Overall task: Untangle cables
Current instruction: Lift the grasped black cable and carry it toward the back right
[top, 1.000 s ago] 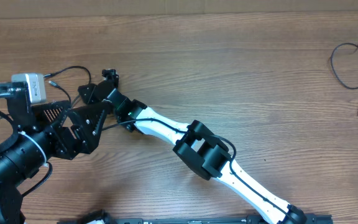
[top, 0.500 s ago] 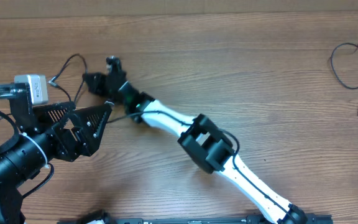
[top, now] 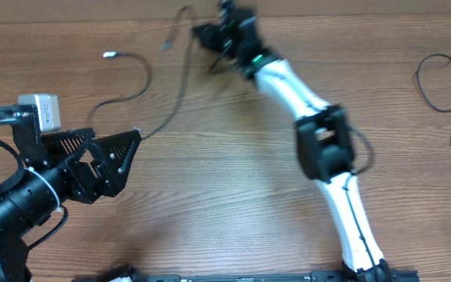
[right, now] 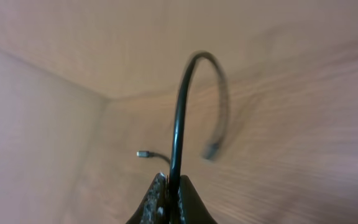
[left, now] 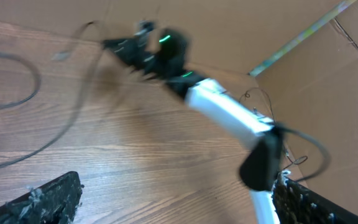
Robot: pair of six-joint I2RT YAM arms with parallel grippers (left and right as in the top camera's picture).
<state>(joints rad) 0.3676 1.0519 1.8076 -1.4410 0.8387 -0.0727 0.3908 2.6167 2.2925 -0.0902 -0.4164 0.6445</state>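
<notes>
- Cables (top: 180,86) are lying across the left and far part of the wooden table (top: 233,196). A few more loose cords (top: 437,78) are sitting well apart at the right edge.
- We are pinching one black cable (right: 178,124) in the right gripper (right: 169,182), its jaws pressed together on the cord near the far edge. The cord is arching up out of the fingers and drooping to a blurred plug end (right: 211,149).
- We are holding the left gripper (top: 114,135) with its jaws wide apart and nothing between them. The trailing run of cord is passing far below the fingers.
- We are judging this step as drawing the held cord clear of its neighbour (top: 146,78), the one with the silvery plug (top: 108,55).
- We are advising a slow, low pull, watching the slack far below the left fingers. If a loop is catching, the free jaws are too high to pin it down.
- Whether the two cords are crossing, we cannot tell.
- We are handling thin, limp, smooth-sheathed cords that are bending freely. Their small hard plugs are likely to snag on loops.
- The matte, grained wood is looking flat enough to let the cord slide.
</notes>
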